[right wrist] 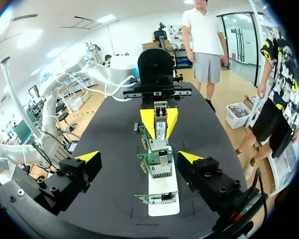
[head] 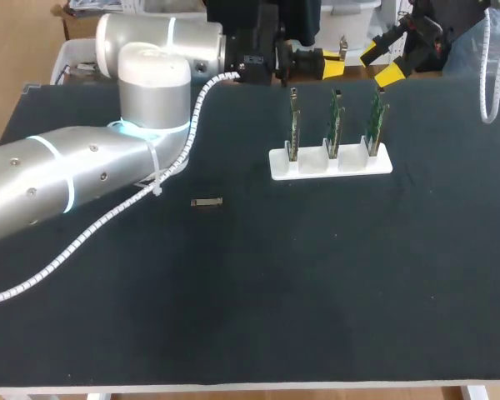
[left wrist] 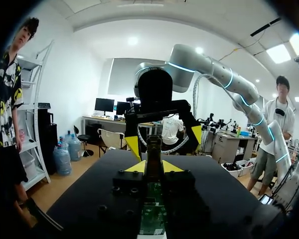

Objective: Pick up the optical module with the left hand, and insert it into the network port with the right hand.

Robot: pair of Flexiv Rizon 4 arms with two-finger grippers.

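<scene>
Fingertips (right wrist: 148,122) of the left gripper (head: 332,64) are pressed in from both sides on a narrow silvery optical module (right wrist: 160,128), whose end is turned upwards. The left gripper hangs level above the far part of the black table (head: 317,292), at one end of a row of three upright green circuit boards (head: 335,125). In the left wrist view, one board shows below the gap between its fingers. The right gripper faces it from the other end of the row, also raised off the table, its yellow-tipped fingers spread wide. The boards stand in the slots of a white holder (head: 304,167), and the silvery network ports (right wrist: 163,170) on them show in the right wrist view. Well apart from the holder, nearer the left arm (head: 83,167), a small grey-brown oblong piece (head: 207,202) lies flat on the table. Whether it is a second module cannot be told.
</scene>
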